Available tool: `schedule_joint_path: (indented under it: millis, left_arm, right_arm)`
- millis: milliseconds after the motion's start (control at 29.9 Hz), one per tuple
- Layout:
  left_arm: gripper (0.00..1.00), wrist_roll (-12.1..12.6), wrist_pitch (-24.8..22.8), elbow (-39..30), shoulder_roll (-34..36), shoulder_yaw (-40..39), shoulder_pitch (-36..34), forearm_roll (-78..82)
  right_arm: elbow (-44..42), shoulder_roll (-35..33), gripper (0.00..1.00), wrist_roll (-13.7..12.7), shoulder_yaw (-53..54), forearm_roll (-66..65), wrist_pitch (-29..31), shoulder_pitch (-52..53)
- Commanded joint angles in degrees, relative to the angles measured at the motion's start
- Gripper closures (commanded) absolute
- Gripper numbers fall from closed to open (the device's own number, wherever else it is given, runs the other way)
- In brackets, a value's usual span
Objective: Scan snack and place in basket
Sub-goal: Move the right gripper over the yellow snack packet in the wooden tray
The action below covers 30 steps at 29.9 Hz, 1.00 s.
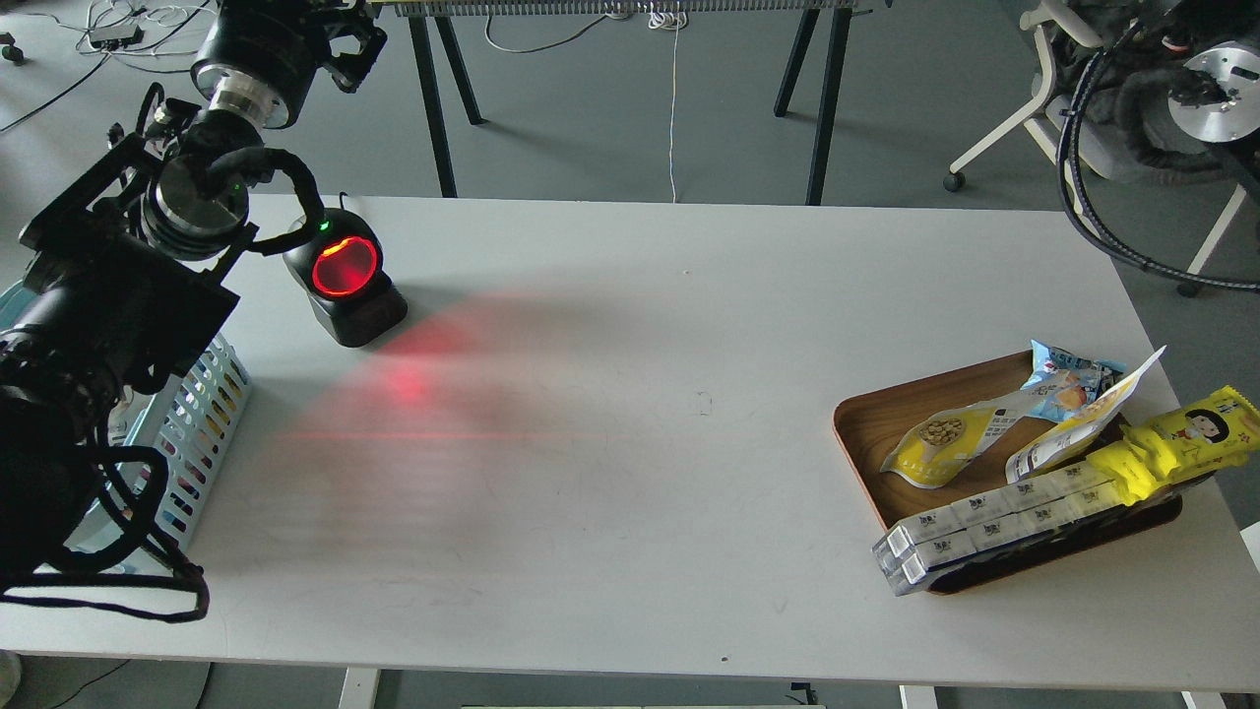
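Here, several snacks [947, 439], one basket [202, 414]

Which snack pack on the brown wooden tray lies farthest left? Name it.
The flat yellow-and-white pouch picturing beige balls; the small blue bag and the long yellow cartoon-face pack lie farther right.

Basket [212, 414] mostly hidden behind left arm; left tool [345, 44] dark, fingers indistinguishable; right tool outside view.
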Motion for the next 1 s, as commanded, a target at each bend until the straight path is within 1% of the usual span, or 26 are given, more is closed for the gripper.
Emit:
schedule_joint_path:
  millis: [0, 234, 401, 502, 635, 769, 970]
  left_arm:
    - [0.0, 0.08, -0.03, -0.02, 0.42, 0.12, 0.01, 0.09]
    - [0.0, 0.08, 0.06, -0.02, 1.65, 0.12, 0.01, 0.09]
    - [0.0, 0.0, 0.06, -0.02, 2.09, 0.12, 0.01, 0.09]
    - [0.0, 0.08, 0.06, -0.02, 2.26, 0.12, 0.1, 0.09]
    - [0.0, 0.08, -0.03, -0.02, 2.26, 0.12, 0.1, 0.09]
    - [0.0, 0.08, -0.12, -0.02, 2.26, 0.12, 0.19, 0.09]
    - [0.0, 0.08, -0.12, 0.07, 2.53, 0.21, 0.28, 0.09]
  right_arm:
    - [8.4, -1.76, 0.01, 0.02, -7.23, -14.72, -3.04, 5.94]
    - [22.81, -2.99, 0.01, 0.02, -25.16, -30.9, -7.53, 19.57]
    - [33.18, -4.14, 0.01, 0.02, -34.74, -47.51, -11.4, 25.73]
    - [38.2, -4.4, 0.01, 0.02, -40.29, -55.25, -13.86, 27.58]
    - [41.37, -4.32, 0.01, 0.02, -46.09, -68.86, -15.36, 28.81]
    - [41.82, -4.4, 0.01, 0.02, -50.23, -81.44, -17.99, 28.82]
    - [41.91, -5.54, 0.01, 0.02, -54.71, -89.54, -20.19, 28.55]
